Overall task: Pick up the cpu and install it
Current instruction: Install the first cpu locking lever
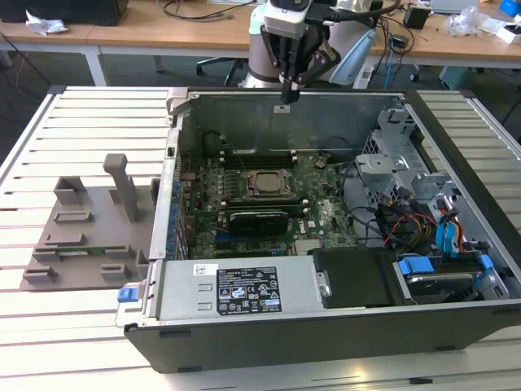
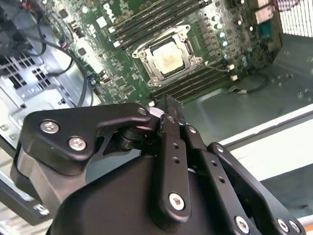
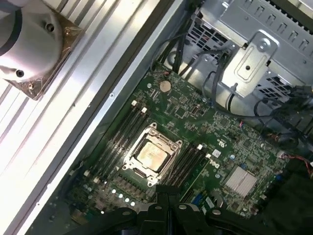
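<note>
The cpu [image 1: 264,182] [image 2: 167,58] [image 3: 150,154], a flat square chip with a silver-grey top, lies inside the metal socket frame [image 3: 131,163] on the green motherboard [image 1: 317,208] of an open computer case. My gripper [image 1: 289,95] [image 2: 168,104] [image 3: 166,197] hangs well above the socket area. Its black fingers [image 2: 172,147] are shut together with nothing between them. Nothing touches the cpu.
The case [image 1: 244,342] lies on a slatted white table [image 1: 81,122]. A grey fixture [image 1: 89,236] with an upright post stands at the exterior view's left. A labelled power supply [image 1: 244,289] fills the near side; drive cage [image 1: 415,175] and cables [image 1: 407,224] crowd the exterior view's right.
</note>
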Robot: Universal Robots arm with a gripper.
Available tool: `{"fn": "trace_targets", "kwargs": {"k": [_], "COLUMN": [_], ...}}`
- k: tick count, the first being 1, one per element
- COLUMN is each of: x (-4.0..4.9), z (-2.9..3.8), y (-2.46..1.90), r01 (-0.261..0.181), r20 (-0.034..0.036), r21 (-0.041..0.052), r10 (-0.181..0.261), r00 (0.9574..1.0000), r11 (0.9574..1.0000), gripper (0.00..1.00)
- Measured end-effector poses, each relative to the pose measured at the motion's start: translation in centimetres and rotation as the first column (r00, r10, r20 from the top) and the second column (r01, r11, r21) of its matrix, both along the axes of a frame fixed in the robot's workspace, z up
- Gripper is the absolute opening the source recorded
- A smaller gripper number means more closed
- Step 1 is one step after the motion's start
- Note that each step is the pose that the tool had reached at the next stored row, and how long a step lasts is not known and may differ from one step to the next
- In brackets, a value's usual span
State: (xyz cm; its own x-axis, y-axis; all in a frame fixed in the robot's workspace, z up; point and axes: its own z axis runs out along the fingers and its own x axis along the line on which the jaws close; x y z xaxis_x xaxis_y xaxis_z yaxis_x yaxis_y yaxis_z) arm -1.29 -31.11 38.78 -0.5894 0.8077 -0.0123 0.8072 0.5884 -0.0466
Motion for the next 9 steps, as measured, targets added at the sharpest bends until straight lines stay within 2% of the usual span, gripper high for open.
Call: {"fn": "trace_targets", "kwargs": {"k": [3, 6, 8, 9], "x": [0.00, 0.00, 0.00, 0.00], "z": [0.00, 0.00, 0.00, 0.00], "y": [0.00, 0.00, 0.00, 0.00], "r01": [-0.066, -0.133, -0.169, -0.194], "r20": [0.0000, 0.0001, 0.0000, 0.0000], "r21": [0.0000, 0.0001, 0.0000, -0.0001], "r10": [0.066, 0.133, 0.169, 0.194], "r00": [0.9978, 0.9912, 0.9855, 0.9810], "r11": [0.9978, 0.9912, 0.9855, 0.9810], "gripper": [0.11, 0.11, 0.11, 0.11]}}
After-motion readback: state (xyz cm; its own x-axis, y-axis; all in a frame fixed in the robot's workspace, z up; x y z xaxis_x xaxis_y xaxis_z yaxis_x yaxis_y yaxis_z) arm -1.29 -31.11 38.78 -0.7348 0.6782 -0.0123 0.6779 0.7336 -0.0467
